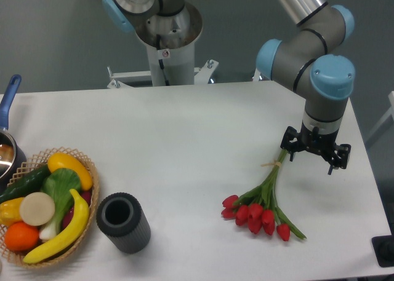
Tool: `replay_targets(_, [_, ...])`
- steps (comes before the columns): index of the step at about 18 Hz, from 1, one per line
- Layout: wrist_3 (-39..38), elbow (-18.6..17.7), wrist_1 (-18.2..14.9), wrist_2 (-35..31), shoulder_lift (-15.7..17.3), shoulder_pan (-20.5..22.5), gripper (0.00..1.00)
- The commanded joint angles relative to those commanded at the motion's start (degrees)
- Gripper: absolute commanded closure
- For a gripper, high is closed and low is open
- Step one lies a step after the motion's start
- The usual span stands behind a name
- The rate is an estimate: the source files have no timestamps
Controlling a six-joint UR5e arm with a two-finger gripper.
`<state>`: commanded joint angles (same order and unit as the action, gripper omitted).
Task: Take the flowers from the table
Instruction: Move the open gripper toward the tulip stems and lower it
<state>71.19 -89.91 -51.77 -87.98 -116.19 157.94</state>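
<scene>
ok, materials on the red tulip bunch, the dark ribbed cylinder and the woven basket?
Red tulip bunch: cannot tell real from artificial; matte red heads, green stems, thin tan tie. Dark ribbed cylinder: looks like matte grey rubber or plastic, hollow, ridged wall. Woven basket: tan wicker, open lattice rim. White table: smooth, slightly glossy, likely laminate.

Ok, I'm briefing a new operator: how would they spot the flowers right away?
Start at the white table and go to its right side, below the tool. The flowers lie flat there: red tulip heads, tied green stems, the only bunch, far from the fruit basket.
</scene>
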Motion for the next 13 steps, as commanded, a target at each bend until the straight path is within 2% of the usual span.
replay_targets(8, [-0.3, -1.7, 0.0, 0.2, 0.2, 0.2, 0.0])
replay_targets(13, [-1.2, -7.0, 2.3, 0.0, -0.8, -0.4, 0.0])
